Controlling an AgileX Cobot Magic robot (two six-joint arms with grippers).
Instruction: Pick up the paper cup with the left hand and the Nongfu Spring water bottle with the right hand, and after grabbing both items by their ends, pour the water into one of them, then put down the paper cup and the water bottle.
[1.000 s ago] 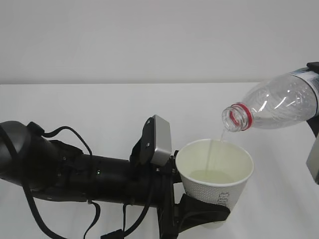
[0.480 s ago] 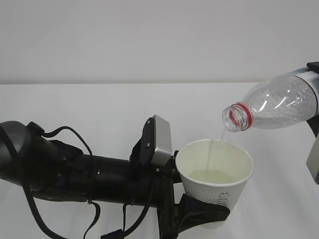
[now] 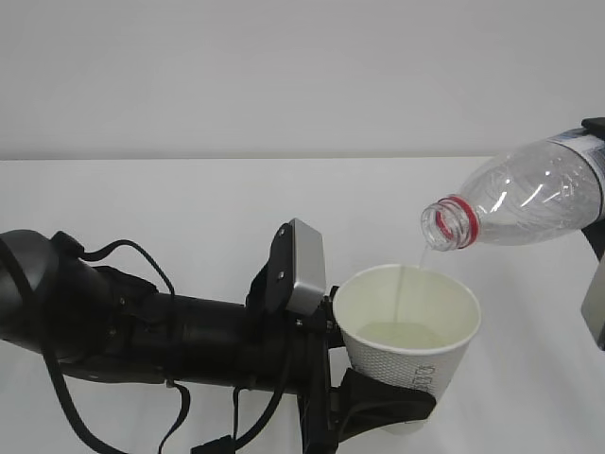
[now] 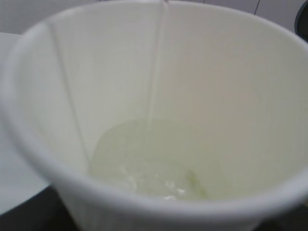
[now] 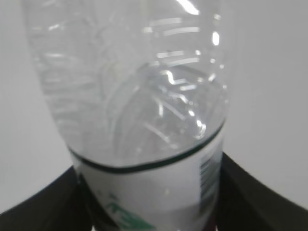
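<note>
At five o'clock of the exterior view, item one: the paper cup point(image 3: 408, 342), upright, clamped low on its wall by my left hand point(image 3: 364, 402), whose fingers wrap the base.

Item two: the Nongfu Spring water bottle point(image 3: 525, 203), at two o'clock, tipped mouth-down toward nine o'clock, red neck ring just above and apart from the cup's far rim. My right hand point(image 5: 154, 202) grips it at the labelled end, dark fingers either side of the label; at the exterior view's edge this hand is mostly cut off.

Item three: the water point(image 4: 154, 168), a shallow pool on the cup's floor, fed by a thin stream point(image 3: 405, 288) from the mouth.

Change over the last second: almost none. Bottle tilt, cup position and stream match the earlier views; both grips hold at the same width. The pool looks no deeper to the eye.

Meaning, as I judge it: pouring step under way, steady trickle. Remaining: right the bottle, then set both down. Risk: stream lands near the far wall, so drift toward twelve o'clock could spill.
</note>
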